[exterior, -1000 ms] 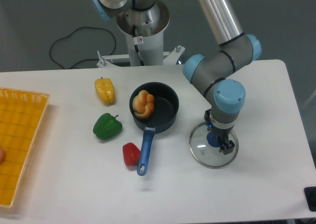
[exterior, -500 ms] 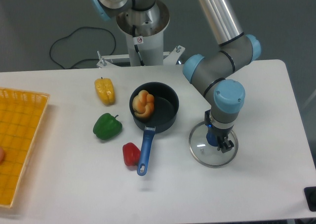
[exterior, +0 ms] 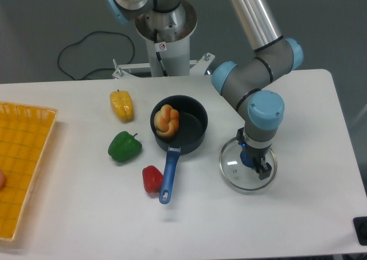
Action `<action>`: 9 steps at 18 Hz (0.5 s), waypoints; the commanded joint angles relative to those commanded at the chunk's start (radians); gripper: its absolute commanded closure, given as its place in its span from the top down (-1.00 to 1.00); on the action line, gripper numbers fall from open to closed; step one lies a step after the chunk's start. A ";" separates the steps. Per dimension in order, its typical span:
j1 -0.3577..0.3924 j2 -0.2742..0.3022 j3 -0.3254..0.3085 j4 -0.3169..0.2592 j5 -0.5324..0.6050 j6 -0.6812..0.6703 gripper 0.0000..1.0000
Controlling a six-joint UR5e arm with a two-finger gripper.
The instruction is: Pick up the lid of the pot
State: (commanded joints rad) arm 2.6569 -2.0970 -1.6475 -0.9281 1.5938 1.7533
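Pot lid (exterior: 234,171): tilted and rose slightly, right of the black pan (exterior: 194,135)
Tool (exterior: 254,156): gripped its blue knob (exterior: 247,159)
Lift: apparently began

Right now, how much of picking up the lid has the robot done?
Reaching the glass pot lid looks done: the fingers are at its blue knob, seemingly gripping it. The lid's near rim shows slightly higher than before, so lifting seems just started. Raising it well clear is left.

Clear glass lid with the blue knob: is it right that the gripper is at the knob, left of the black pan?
No, the camera view shows the lid right of the pan; the gripper is indeed at the blue knob.
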 joint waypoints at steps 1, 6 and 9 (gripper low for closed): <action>0.000 0.000 0.000 0.000 0.000 0.000 0.10; 0.002 0.003 -0.002 0.000 0.000 0.000 0.11; 0.008 0.024 0.002 -0.003 -0.002 -0.003 0.11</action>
State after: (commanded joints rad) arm 2.6645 -2.0725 -1.6460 -0.9311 1.5923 1.7503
